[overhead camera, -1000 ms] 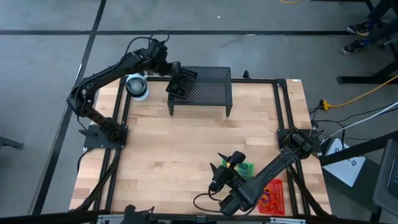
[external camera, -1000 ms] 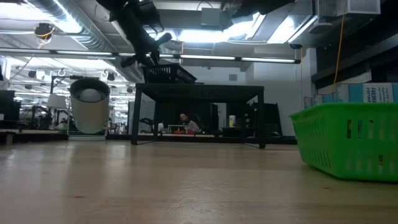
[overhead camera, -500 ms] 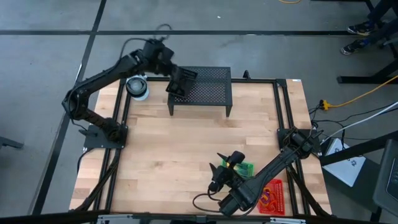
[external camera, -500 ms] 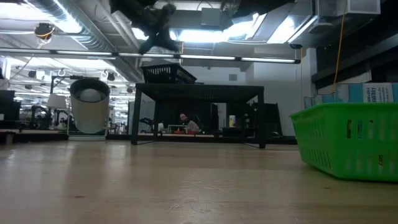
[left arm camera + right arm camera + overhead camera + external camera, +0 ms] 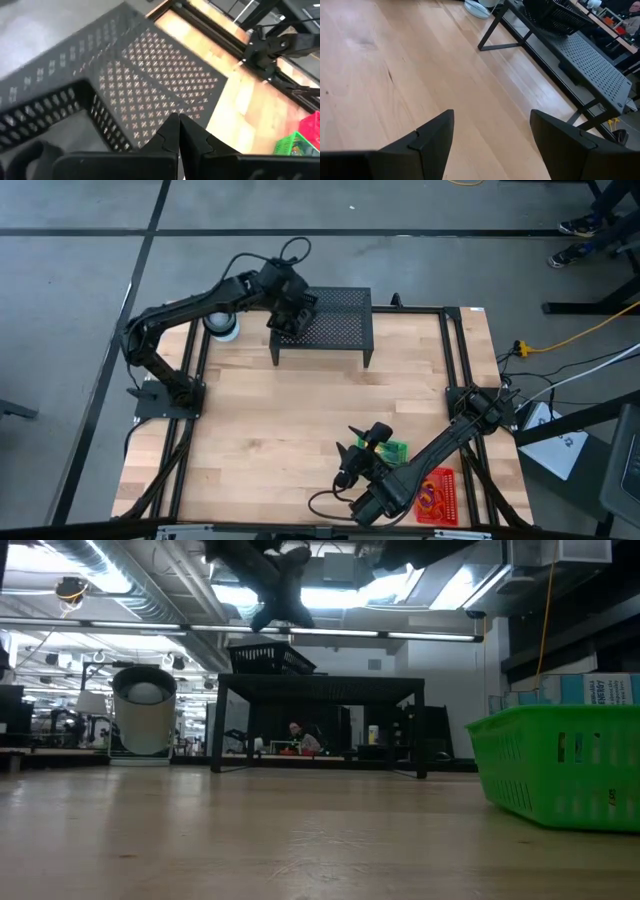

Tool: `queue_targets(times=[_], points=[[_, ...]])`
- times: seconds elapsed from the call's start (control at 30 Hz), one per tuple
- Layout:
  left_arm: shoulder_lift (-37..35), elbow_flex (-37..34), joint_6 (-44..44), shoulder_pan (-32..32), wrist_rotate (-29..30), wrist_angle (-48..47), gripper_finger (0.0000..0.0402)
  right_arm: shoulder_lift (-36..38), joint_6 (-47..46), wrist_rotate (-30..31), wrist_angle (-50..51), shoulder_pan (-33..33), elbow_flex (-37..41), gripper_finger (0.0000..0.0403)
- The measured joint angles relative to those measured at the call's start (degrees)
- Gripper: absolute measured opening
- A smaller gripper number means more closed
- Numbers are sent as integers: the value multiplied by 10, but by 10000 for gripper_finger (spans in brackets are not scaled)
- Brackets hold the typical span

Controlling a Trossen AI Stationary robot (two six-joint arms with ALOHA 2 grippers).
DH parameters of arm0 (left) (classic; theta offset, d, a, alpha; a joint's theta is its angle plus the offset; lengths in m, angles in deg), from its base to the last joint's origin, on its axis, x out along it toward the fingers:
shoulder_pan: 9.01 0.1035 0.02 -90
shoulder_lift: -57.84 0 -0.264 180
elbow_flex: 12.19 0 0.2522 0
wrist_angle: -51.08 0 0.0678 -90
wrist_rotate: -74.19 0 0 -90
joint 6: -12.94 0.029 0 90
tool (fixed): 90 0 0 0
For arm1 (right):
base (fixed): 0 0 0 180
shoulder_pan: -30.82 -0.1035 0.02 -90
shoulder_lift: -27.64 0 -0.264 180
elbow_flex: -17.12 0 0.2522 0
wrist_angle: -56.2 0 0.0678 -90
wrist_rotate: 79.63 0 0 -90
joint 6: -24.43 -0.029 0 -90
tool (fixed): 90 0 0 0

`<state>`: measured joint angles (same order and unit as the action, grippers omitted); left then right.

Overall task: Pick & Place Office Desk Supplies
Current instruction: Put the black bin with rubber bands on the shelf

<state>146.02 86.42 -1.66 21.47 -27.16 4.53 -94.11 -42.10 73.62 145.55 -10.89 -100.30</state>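
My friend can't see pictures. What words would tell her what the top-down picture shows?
The left pincer, shut, hovers over a black tray on a black mesh stand at the wooden table's far edge. The right pincer, open, waits beside a green tray, with a red tray nearby.

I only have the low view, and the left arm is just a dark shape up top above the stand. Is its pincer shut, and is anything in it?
Observer: The left pincer is shut, fingers together, nothing between them.
Operator: What is under it?
Observer: The black tray, which sits on the left end of the mesh stand.
Operator: And the right arm?
Observer: The right pincer is open above bare wood, near the green tray.
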Motion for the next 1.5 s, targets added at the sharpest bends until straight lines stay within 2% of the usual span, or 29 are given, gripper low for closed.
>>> queue_targets(times=[0.1,0.2,0.33,0.43,0.5,0.6,0.77,0.9,1.07,1.23,1.5], points=[[-5,34,31,-5,36,-31,2,0,1,-9,0,0,0,263],[-15,97,52,-3,155,-127,2,0,1,-12,-3,0,4,263],[-16,184,35,26,228,-354,1,0,-1,-14,-7,0,27,263],[-19,195,19,36,261,-488,1,0,-3,-19,-13,2,43,263],[-22,185,9,38,293,-537,1,0,-3,-29,-15,6,43,263],[-27,146,10,38,304,-535,1,0,-1,-31,-22,9,43,263],[-27,36,37,39,268,-426,1,0,13,-35,-33,8,43,263],[-25,-26,51,58,294,-397,1,0,15,-37,-34,9,43,263],[-35,-38,50,75,285,-381,1,0,21,-37,-34,10,43,263],[-43,-37,54,69,210,-334,1,0,24,-41,-42,12,43,263],[-40,-37,47,43,187,-327,1,0,25,-44,-45,12,43,263]])
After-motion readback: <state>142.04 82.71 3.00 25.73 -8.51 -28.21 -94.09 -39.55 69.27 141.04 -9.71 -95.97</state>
